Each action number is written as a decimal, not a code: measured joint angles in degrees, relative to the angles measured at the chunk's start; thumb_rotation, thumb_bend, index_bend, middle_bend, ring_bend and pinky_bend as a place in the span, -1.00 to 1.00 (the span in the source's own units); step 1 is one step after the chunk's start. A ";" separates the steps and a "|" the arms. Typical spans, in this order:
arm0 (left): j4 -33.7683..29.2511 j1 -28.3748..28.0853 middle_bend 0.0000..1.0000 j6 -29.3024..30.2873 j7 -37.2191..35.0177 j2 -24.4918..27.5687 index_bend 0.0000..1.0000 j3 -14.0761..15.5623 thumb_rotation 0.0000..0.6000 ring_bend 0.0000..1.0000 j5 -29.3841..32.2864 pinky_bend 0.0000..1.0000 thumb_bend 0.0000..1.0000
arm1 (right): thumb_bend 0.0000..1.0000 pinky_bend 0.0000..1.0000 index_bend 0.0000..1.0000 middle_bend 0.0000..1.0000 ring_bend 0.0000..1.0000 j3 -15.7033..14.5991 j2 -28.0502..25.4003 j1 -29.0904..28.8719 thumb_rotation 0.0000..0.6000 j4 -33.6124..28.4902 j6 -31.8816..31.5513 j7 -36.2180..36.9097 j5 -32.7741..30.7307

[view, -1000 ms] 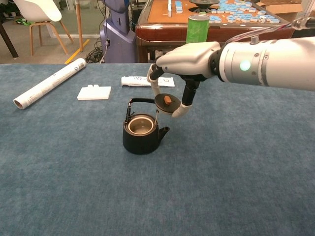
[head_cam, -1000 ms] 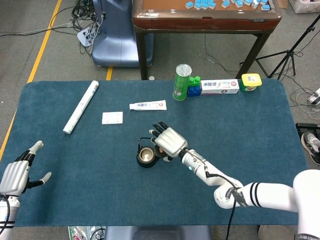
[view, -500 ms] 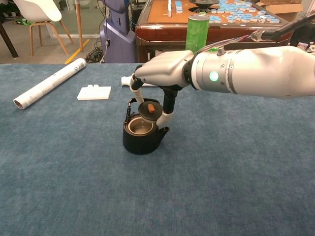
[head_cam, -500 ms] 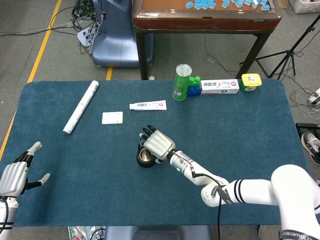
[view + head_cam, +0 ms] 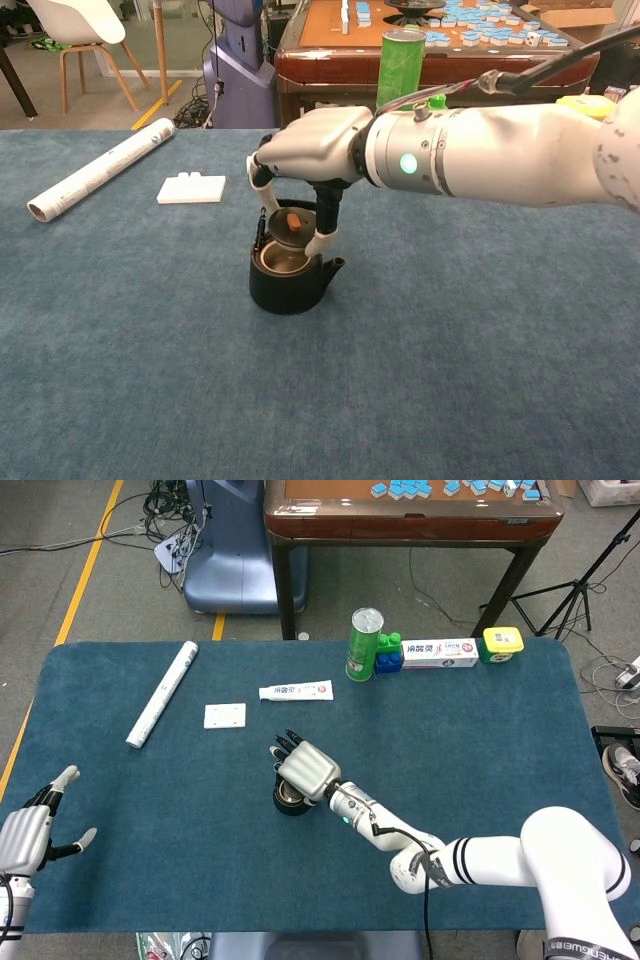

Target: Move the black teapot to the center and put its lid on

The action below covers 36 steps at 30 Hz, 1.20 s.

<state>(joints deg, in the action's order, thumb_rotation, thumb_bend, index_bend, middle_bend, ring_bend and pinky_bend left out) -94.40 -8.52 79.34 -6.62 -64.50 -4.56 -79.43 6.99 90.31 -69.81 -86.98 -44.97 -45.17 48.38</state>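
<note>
Carried lid leftward over black teapot mid-table, pinched in right hand; left hand hung spread. Might snag handle, seating crooked.

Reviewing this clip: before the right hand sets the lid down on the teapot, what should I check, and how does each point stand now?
1. Lid held firmly: ok. The right hand pinches the lid between its fingers.
2. Lid over the opening: ok, roughly. It hangs just above the mouth of the teapot, tilted, not yet seated.
3. Handle out of the way: cannot tell. The teapot handle stands upright close by the fingers.
4. Teapot upright and near the table's center: ok by the head view.
5. Left hand clear: ok. The left hand is open at the table's edge, far from the teapot.
6. Nearby things clear: ok. The white plate lies apart.
</note>
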 measured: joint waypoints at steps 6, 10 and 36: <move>0.33 0.07 -0.70 -0.12 -0.40 -0.02 -0.87 0.05 1.00 -0.65 -0.07 -0.48 -0.56 | -0.54 -1.00 -0.06 -0.69 -1.00 -0.82 0.59 -0.65 1.00 0.39 -0.41 -0.65 -0.65; 0.46 0.13 -0.70 -0.14 -0.52 -0.02 -0.87 0.07 1.00 -0.65 -0.09 -0.48 -0.56 | -0.54 -1.00 -0.06 -0.69 -1.00 -1.14 1.02 -1.03 1.00 0.54 -0.81 -0.89 -0.85; 1.32 0.57 -0.70 0.03 -1.51 -0.17 -0.87 0.09 1.00 -0.65 -0.25 -0.48 -0.56 | -0.54 -1.00 -0.28 -0.75 -1.00 -2.22 2.68 -2.87 1.00 1.66 -1.57 -2.28 -2.65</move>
<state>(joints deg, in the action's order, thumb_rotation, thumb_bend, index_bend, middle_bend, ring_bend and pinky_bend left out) -93.07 -7.95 79.38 -8.13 -64.67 -4.47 -79.68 4.77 92.99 -72.67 -85.32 -46.54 -47.45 45.73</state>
